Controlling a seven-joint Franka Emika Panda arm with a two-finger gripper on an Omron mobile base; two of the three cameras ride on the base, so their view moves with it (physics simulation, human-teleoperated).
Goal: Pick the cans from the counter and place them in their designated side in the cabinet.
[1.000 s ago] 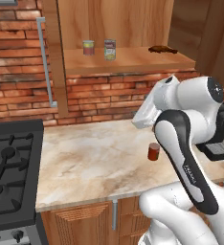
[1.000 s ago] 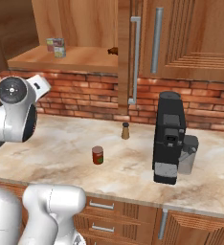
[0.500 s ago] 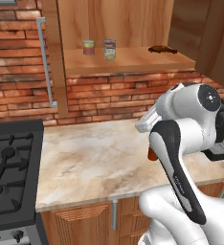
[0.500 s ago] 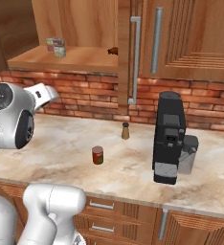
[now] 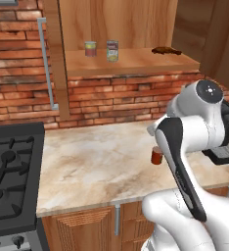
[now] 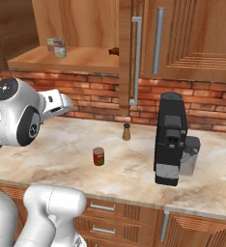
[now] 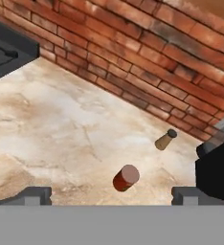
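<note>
Arm swinging lower and rightward since earlier frame; gripper (image 7: 111, 194) hovering above counter (image 5: 97, 162), jaws spread wide, empty; dark red can (image 7: 126, 177) standing upright below; silvery can (image 5: 112, 51) sitting on cabinet (image 5: 136, 61) shelf.

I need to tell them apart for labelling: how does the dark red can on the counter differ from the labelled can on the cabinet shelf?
The dark red can is plain, while the labelled can is silvery with a red-and-yellow label. The dark red can stands on the counter near a brown shaker; the labelled can stands on the shelf beside a greenish-topped can. Both are upright small cylinders.
</note>
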